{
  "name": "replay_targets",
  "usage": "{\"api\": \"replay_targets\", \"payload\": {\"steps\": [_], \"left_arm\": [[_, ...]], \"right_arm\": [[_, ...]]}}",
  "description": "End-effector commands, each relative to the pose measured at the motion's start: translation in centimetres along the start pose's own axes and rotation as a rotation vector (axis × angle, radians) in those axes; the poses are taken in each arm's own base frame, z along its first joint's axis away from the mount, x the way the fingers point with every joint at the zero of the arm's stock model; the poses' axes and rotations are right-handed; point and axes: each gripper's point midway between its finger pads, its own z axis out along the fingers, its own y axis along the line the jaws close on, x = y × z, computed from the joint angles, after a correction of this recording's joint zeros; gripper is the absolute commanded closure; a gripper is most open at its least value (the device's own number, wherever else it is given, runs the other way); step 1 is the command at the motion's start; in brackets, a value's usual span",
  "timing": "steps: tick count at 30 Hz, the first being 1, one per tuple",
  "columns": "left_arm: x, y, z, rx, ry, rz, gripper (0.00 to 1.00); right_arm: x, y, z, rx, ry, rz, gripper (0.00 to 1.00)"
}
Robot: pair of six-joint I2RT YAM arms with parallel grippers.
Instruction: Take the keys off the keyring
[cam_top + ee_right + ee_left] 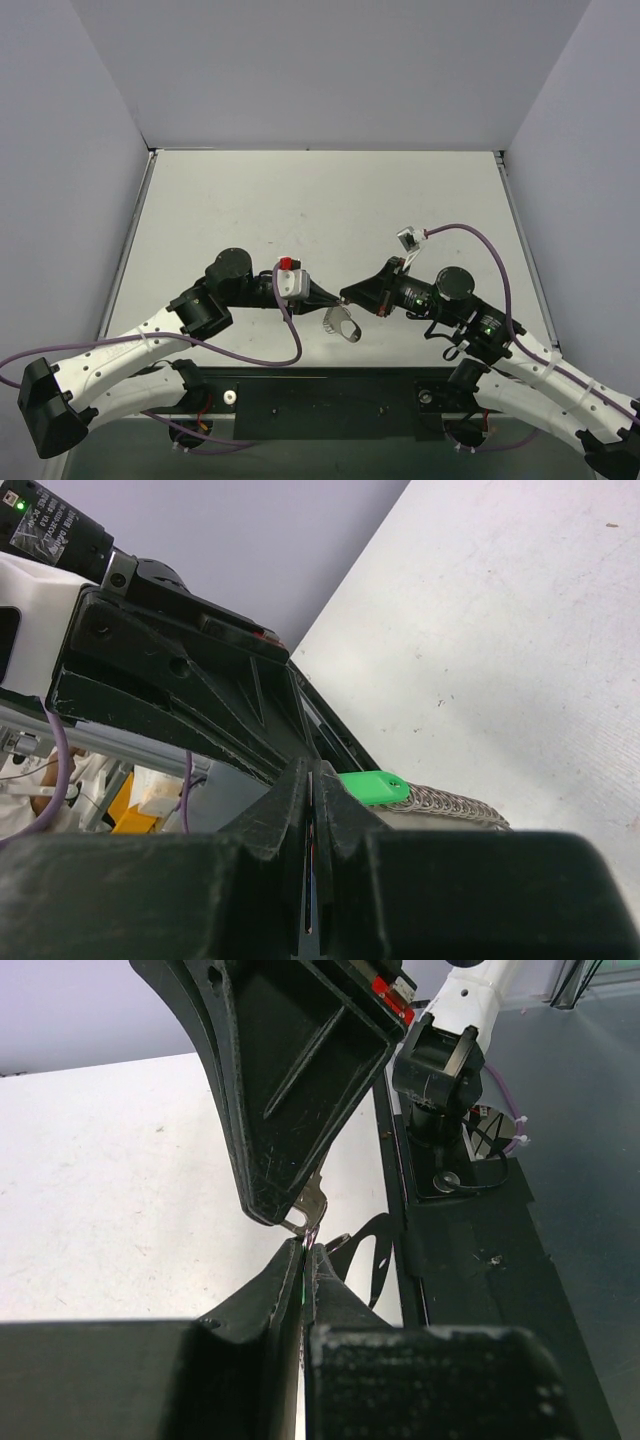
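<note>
White table (pixel 300 200), grey walls around it; both arms meet tip to tip near its front edge. Right gripper (pixel 312 775): jaws pressed flat together, with a small flat silver key (pixel 309 1203), a hole at its end, sticking out from the fingertips. Left gripper (pixel 305 1253): jaws nearly together with only a hairline slit, tips just under the key; what they pinch, cannot tell. Wire loop of the keyring is hidden; its silvery linked chain (pixel 450 805) trails beside the right fingers, just past a green tag (pixel 372 785).
</note>
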Motion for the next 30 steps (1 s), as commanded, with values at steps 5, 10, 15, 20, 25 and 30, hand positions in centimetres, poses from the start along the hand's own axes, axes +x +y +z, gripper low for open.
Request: {"api": "replay_targets", "payload": {"steps": [5,10,15,20,25,30], "left_arm": [[-3.7,-0.2,0.1,0.013,-0.115,0.056,1.00],[-3.9,-0.1,0.3,0.002,-0.127,0.014,1.00],[-3.3,0.1,0.7,0.004,-0.104,-0.029,1.00],[-3.3,0.5,0.6,-0.029,-0.120,-0.055,1.00],[-3.5,1.0,0.5,-0.071,-0.138,-0.097,1.00],[-3.7,1.3,0.2,-0.105,-0.173,-0.130,1.00]], "right_arm": [[-1.2,0.6,-0.2,-0.020,-0.057,-0.002,1.00],[-1.2,0.7,0.0,-0.019,-0.056,0.000,1.00],[-1.6,1.0,0.1,-0.009,-0.064,-0.011,1.00],[-1.9,0.8,0.2,0.024,-0.064,-0.017,1.00],[-2.0,1.0,0.3,0.026,-0.077,-0.013,1.00],[-1.9,1.2,0.4,0.029,-0.087,-0.012,1.00]]}}
